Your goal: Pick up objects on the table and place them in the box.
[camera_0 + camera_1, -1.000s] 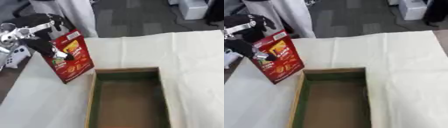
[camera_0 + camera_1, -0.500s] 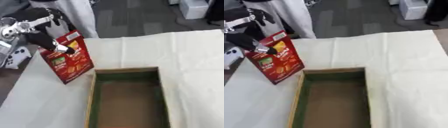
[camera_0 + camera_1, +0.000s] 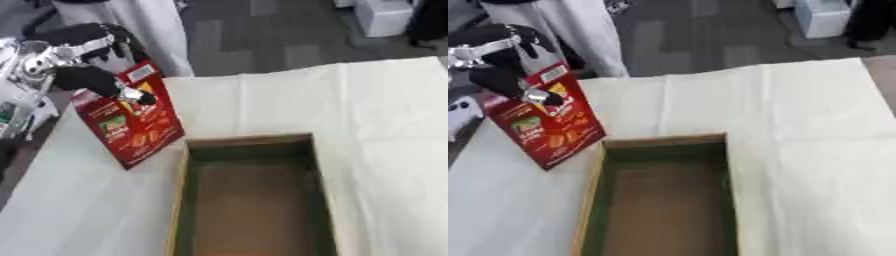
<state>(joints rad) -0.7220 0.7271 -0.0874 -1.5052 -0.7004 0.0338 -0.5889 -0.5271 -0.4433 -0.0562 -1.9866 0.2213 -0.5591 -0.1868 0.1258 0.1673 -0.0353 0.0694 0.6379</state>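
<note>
A red snack carton (image 3: 131,125) stands tilted on the white tablecloth, just left of the open cardboard box (image 3: 249,200). My left hand (image 3: 92,80) comes in from the upper left and grips the carton's top edge, thumb on the front face and fingers behind it. The box's brown inside shows nothing in it. My right hand shows in neither view.
The white cloth (image 3: 385,130) covers the table to the right of the box and behind it. A person in white clothing (image 3: 149,25) stands at the far edge. Grey floor lies beyond the table.
The carton's top has stayed at the same tilt, with my left hand still on it. The camera has shifted slightly.
</note>
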